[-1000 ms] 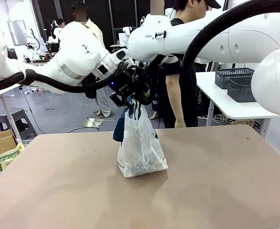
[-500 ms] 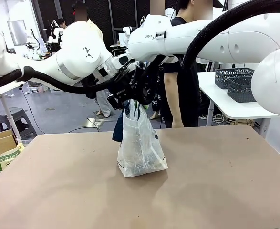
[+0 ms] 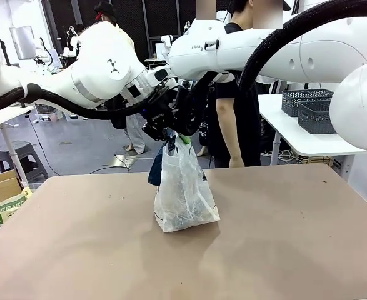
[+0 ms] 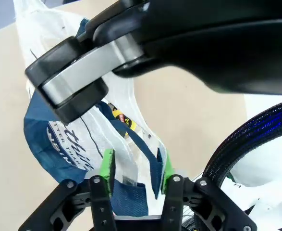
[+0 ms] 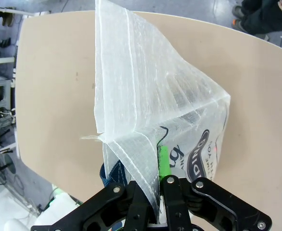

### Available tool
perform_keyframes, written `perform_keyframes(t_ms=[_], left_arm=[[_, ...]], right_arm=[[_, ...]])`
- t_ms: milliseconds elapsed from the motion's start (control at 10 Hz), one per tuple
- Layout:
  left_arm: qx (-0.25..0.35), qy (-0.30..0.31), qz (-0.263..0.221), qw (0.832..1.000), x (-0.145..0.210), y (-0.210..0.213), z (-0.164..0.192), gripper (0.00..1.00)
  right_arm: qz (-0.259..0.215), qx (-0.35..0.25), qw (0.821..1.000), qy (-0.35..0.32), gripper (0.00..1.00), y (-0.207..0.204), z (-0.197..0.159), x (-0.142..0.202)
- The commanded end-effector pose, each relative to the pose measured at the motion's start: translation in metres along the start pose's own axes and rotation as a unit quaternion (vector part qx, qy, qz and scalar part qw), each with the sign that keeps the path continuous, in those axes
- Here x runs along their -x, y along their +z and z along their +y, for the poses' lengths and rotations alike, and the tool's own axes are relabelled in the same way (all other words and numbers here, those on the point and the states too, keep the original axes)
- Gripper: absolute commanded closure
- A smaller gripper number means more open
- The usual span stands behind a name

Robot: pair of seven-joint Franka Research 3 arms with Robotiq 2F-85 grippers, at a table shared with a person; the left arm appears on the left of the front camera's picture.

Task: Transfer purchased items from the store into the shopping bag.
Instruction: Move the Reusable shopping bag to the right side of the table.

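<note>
Seemingly the step in hand was taking hold of the bag's top, w/ goods already inside, judging by the pale clutter at its base.

Front view: bag (image 3: pixel 183 194) stood upright mid-table (image 3: pixel 283 244). It was tall, of thin crinkly whitish film, w/ a squared base & a neck gathered to a point. Items (image 3: pixel 186 219) lay low inside, indistinct thru the film. Left gripper (image 3: pixel 160 122) & right gripper (image 3: pixel 186 125) met at the neck, close together. A person (image 3: pixel 233 112) stood beyond the far edge.

Left wrist view: left gripper (image 4: pixel 135 161) had its green pads (image 4: pixel 107 166) either side of a navy handle (image 4: pixel 153 171) & some film. Jaws stood at a middling gap; couldn't tell if they'd bitten yet. Black script ran on the film, & a yellow-black pack (image 4: pixel 122 118) showed thru it. Right gripper's grey-black finger links crossed above, v. close.

Right wrist view: right gripper (image 5: pixel 156 166) had narrow jaws, pinched on the film's upper edge. Film hung in flat creased panels, a dark oval logo (image 5: pixel 205 154) on the side, table beneath.

Next, prob.: left needs a firm bite on the handle proper, not just slick film, which could slip or tear. Both arms would then have to move together so the neck isn't pulled apart.
</note>
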State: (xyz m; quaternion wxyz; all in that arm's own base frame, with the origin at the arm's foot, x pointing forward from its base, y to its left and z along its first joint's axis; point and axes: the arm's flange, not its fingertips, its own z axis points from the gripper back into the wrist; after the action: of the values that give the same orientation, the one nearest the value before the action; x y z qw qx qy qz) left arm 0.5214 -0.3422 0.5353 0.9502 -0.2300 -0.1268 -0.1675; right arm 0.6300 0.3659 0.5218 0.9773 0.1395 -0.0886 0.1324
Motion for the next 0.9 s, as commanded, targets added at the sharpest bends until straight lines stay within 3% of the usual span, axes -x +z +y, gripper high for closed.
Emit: perform_keyframes(t_ms=[0,800], left_arm=[[-0.015,0.008,-0.013,1.000,0.013,0.002,0.003,1.00],[-0.039,0.003,-0.024,0.999,0.021,0.017,0.005,1.00]], right_arm=[[0.002,-0.028,1.000,-0.001,1.00,0.005,0.004,-0.008],[-0.002,-0.037,0.999,0.006,1.00,0.011,-0.004,-0.007]])
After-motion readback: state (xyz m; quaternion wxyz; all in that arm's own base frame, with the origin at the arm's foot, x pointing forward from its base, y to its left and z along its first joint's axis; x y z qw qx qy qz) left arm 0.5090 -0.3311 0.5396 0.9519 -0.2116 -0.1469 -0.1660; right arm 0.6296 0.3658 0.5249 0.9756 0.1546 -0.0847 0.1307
